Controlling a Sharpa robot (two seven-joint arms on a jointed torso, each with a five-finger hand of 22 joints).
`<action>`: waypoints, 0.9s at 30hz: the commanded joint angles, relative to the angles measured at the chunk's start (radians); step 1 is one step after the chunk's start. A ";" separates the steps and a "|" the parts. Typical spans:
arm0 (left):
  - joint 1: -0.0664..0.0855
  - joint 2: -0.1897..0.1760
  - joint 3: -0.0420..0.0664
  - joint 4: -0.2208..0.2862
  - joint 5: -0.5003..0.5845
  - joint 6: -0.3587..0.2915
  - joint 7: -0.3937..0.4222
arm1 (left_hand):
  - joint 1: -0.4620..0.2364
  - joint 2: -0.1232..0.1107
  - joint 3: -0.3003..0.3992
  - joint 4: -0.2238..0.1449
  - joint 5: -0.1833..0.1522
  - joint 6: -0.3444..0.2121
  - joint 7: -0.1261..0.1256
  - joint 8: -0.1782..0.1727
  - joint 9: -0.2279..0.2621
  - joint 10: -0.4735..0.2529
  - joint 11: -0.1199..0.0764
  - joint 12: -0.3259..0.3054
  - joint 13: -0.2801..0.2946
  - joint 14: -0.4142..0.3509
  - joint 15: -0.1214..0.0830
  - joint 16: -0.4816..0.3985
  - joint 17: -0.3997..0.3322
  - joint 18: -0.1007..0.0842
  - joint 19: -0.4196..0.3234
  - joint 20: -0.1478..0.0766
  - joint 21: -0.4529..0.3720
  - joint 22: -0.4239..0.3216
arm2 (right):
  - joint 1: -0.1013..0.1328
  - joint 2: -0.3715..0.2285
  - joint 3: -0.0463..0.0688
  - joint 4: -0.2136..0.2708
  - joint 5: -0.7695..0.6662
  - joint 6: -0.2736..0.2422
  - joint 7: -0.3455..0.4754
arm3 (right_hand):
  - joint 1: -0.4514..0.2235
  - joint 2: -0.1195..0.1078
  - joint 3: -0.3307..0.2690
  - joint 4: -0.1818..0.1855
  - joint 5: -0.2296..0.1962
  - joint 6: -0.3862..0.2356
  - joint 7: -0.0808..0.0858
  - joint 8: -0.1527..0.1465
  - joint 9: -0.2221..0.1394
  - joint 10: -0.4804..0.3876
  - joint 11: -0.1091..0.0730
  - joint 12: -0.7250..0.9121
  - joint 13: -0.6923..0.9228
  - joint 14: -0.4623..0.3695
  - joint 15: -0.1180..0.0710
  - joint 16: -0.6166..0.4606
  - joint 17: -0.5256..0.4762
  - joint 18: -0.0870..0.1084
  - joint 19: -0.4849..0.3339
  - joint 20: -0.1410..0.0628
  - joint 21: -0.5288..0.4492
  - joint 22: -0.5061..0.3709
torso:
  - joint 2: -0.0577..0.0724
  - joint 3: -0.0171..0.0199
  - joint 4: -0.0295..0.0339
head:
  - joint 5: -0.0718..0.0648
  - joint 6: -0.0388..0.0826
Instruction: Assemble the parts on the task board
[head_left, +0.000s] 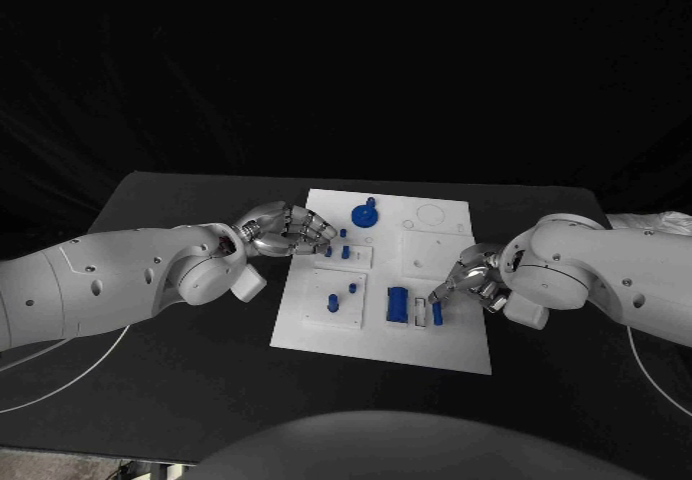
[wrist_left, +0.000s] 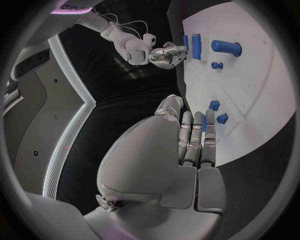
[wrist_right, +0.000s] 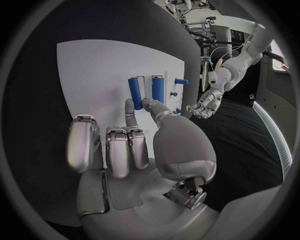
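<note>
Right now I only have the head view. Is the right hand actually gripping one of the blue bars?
Observer: Can't confirm a grip. In the right wrist view, the right hand reaches its thumb and one finger to either side of the near end of the slim blue bar. The other fingers are held back.
Operator: Left hand holding a part?
Observer: The left wrist view shows a blue sliver between the left hand fingers. Held or not, I cannot tell.
Operator: Anything beyond it?
Observer: Two small blue pegs stand on the task board just past its fingertips.
</note>
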 joint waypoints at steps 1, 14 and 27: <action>0.000 0.002 0.001 0.001 -0.001 0.022 -0.002 | 0.004 0.007 0.000 0.006 0.006 0.001 0.002 0.004 0.001 0.007 0.001 -0.007 -0.001 0.006 0.002 0.005 -0.001 0.001 0.000 0.009 0.006 0.001 | 0.001 0.005 0.000 -0.003 0.028 0.007 -0.002 | -0.011 0.001 0.033 -0.025 -0.011 0.003 -0.006 0.007 0.004 0.108 -0.007 0.004 0.263 0.104 -0.006 0.003 0.263 0.004 -0.004 -0.005 -0.005 0.177 | 0.000 0.0000 -0.0010 | 0.001 0.000; 0.000 0.006 0.001 -0.002 -0.002 0.032 -0.010 | 0.004 0.007 -0.001 0.006 0.007 0.001 0.002 0.004 0.001 0.007 0.001 -0.008 -0.002 0.005 0.003 0.004 -0.002 0.001 0.000 0.010 0.006 0.002 | 0.003 0.022 0.000 -0.014 0.045 0.012 -0.004 | -0.023 0.006 0.033 -0.017 -0.025 0.000 -0.006 0.008 0.008 0.108 -0.007 0.004 0.263 0.104 -0.006 0.003 0.263 0.006 -0.008 -0.006 -0.015 0.174 | 0.000 -0.0001 -0.0010 | -0.002 0.000; 0.000 0.008 0.001 -0.005 -0.005 0.039 -0.011 | 0.004 0.007 -0.001 0.006 0.007 0.001 0.002 0.004 0.001 0.007 0.001 -0.008 -0.002 0.005 0.003 0.004 -0.002 0.001 0.000 0.010 0.006 0.002 | 0.001 0.045 0.000 -0.038 0.038 0.043 -0.007 | -0.030 0.010 0.036 -0.012 -0.079 -0.016 -0.003 0.006 0.012 0.108 -0.004 0.004 0.263 0.104 -0.004 0.003 0.263 0.013 -0.024 -0.004 -0.051 0.164 | 0.000 -0.0004 0.0000 | -0.003 0.000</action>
